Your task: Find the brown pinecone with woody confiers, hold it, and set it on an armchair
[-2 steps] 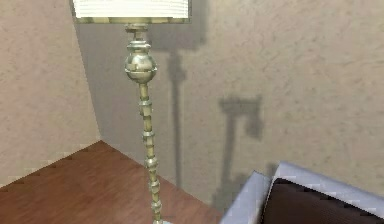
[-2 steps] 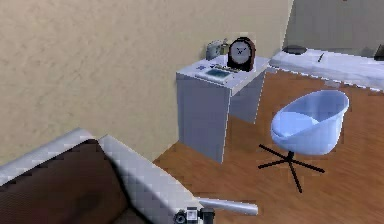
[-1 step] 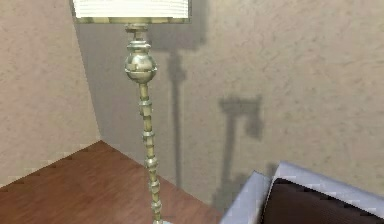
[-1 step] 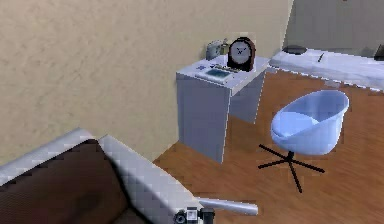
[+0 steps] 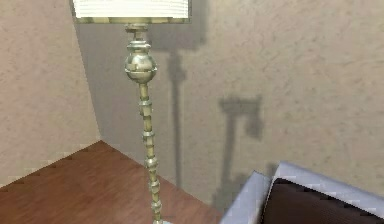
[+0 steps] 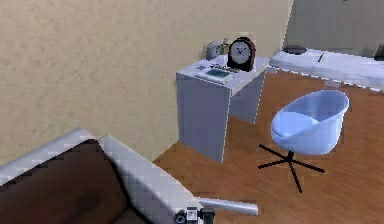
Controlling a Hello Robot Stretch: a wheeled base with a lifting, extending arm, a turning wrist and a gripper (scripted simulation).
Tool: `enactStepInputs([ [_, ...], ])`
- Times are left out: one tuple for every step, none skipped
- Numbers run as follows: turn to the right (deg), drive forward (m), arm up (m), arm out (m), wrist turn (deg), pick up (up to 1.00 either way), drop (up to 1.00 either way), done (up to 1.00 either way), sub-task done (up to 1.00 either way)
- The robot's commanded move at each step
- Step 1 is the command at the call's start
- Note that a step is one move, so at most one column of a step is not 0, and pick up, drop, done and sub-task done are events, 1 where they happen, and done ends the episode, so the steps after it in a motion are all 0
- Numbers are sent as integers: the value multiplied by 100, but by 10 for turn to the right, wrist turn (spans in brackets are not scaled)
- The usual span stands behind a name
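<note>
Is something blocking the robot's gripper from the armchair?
Nothing visible does. The gripper is right at the pale armrest of the armchair; the white desk and the swivel chair stand farther off.

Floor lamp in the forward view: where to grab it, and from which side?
Floor lamp: probably the thin upright stem below the round knob, jaws level, coming from the open floor side; the walls meet close behind it.

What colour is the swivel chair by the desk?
The swivel chair has a pale blue shell on a black base; the arm side view shows it best.
</note>
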Motion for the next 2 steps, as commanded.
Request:
enactStepInputs([
  [0, 0, 10, 0, 0, 0, 0, 0, 0],
  [0, 0, 0, -8, 0, 0, 0, 0, 0],
])
